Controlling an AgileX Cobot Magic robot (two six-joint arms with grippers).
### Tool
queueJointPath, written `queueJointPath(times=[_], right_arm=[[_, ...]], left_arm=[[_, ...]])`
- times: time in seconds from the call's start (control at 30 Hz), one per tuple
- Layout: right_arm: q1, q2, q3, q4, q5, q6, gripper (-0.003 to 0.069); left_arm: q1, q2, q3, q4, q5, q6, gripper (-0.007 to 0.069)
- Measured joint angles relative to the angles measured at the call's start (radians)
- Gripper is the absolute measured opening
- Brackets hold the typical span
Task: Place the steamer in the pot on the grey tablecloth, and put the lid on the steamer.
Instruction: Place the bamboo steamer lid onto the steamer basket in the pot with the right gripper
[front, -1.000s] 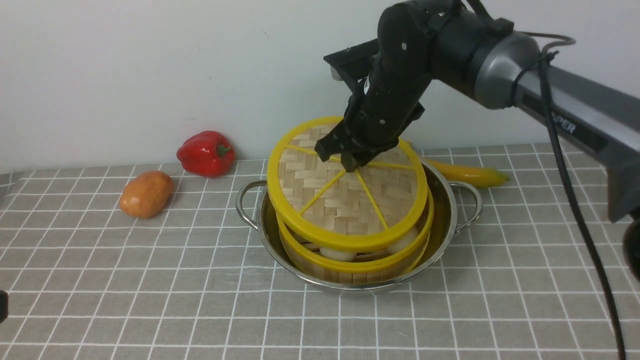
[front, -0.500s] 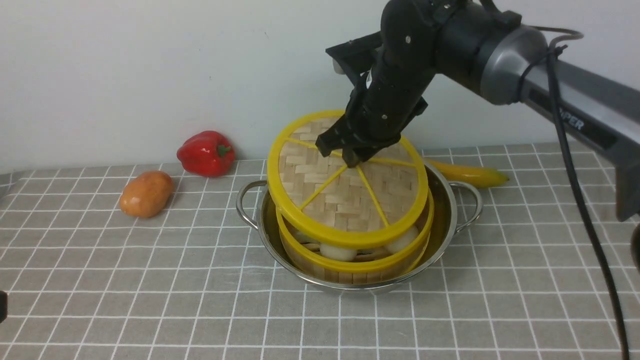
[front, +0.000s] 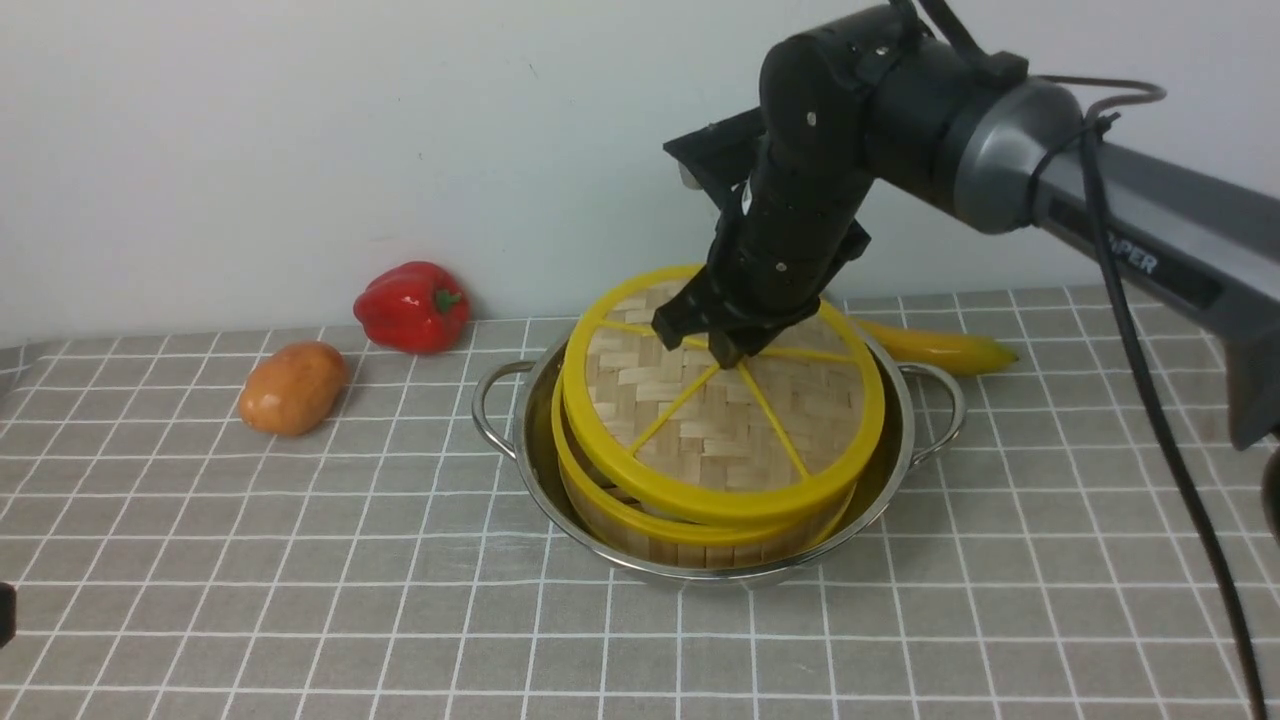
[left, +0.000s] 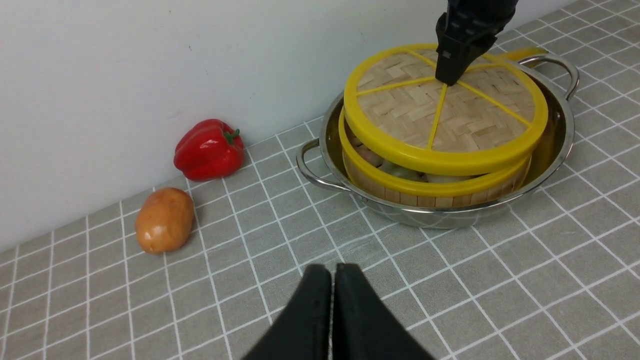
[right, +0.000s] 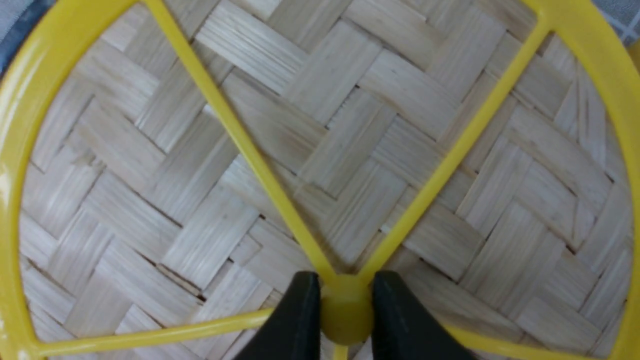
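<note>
Near side first. Your left tool (left: 331, 280) hangs over the near part of the grey tablecloth (left: 250, 300), fingertips all but meeting, nothing between them.

Middle of the bench: the pot (front: 909, 440), shiny steel, loop handles out to left and right. Inside it sits the steamer (front: 640, 530), its yellow rim showing at the left and near side. The lid (front: 740, 505) lies over it off-centre, shifted to the right; a gap shows at the left in your left wrist view. I can't tell whether it bears on the steamer's rim anywhere.

Your right tool (right: 346, 307) is closed part-way, its fingers pinching the lid's small yellow knob (right: 346, 310). Right place to hold: dead centre. Judging by the weave, the lid should be light and fairly stiff; the knob looks smooth and may let the lid swivel or tip, so keep your pinch square. The steamer is probably light too, so a dragging lid could shove it. Ease left till the rims match, then lower gently and let go.

Farther off, left: orange-brown potato-like item (front: 293, 388), then the red pepper (front: 412, 307). Far right, behind the pot: a long yellow vegetable (front: 940, 350).
</note>
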Motion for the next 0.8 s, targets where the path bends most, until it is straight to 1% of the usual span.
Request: queueJointPath(times=[0.23, 0.8], right_arm=[[0.0, 0.0, 0.0, 0.036, 0.0, -0.018, 0.0148], [0.0, 0.0, 0.0, 0.057, 0.0, -0.056, 0.0148]], left_arm=[[0.0, 0.0, 0.0, 0.0, 0.0, 0.0, 0.0001], [0.0, 0.0, 0.0, 0.0, 0.0, 0.0, 0.0011]])
